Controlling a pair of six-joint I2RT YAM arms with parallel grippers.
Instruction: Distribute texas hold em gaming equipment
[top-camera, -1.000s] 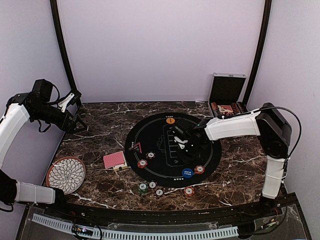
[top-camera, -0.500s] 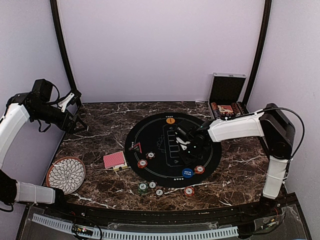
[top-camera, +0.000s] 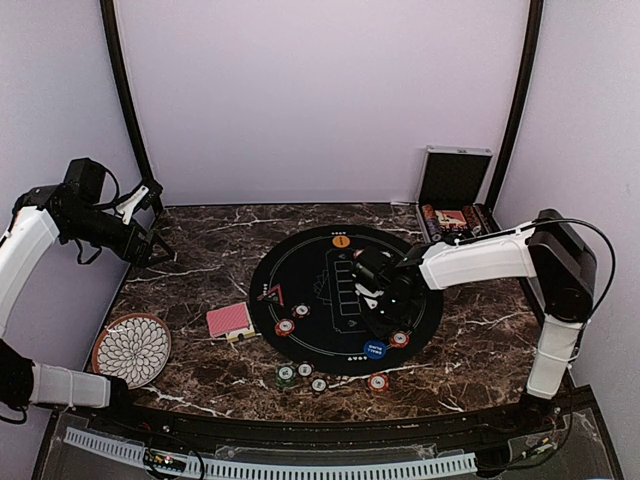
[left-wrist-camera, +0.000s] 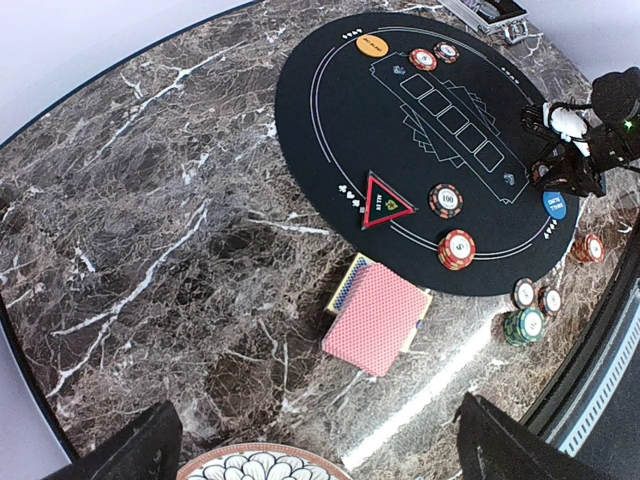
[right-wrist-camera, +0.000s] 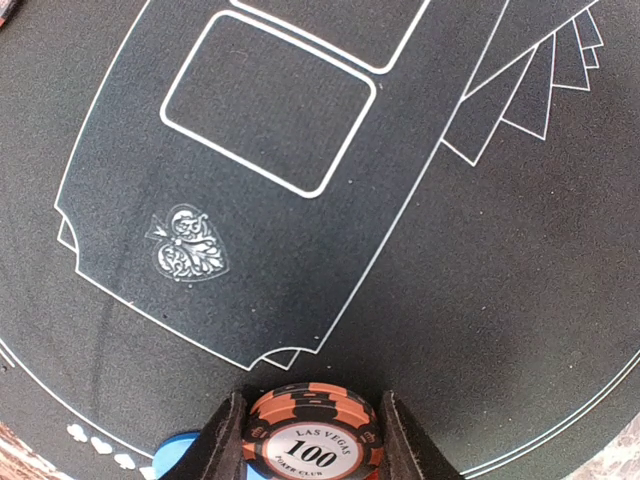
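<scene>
Two arms seen from above a marble table (top-camera: 200, 250): the right gripper (top-camera: 385, 305) low over the black round mat (top-camera: 310, 255), the left gripper (top-camera: 140, 240) high at far left. Left wrist view: its fingers (left-wrist-camera: 130, 455) are spread wide above red-backed cards (left-wrist-camera: 378, 318). Right wrist view: the right gripper pinches an orange chip stack (right-wrist-camera: 314, 445) beside the blue disc (right-wrist-camera: 190, 455).

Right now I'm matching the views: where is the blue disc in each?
Top external: blue disc at the near edge of the mat.
Left wrist: disc at far right, on the mat's rim.
Right wrist: blue sliver bottom left, beside the gripped chips.
Shared landmark: the black mat.
</scene>
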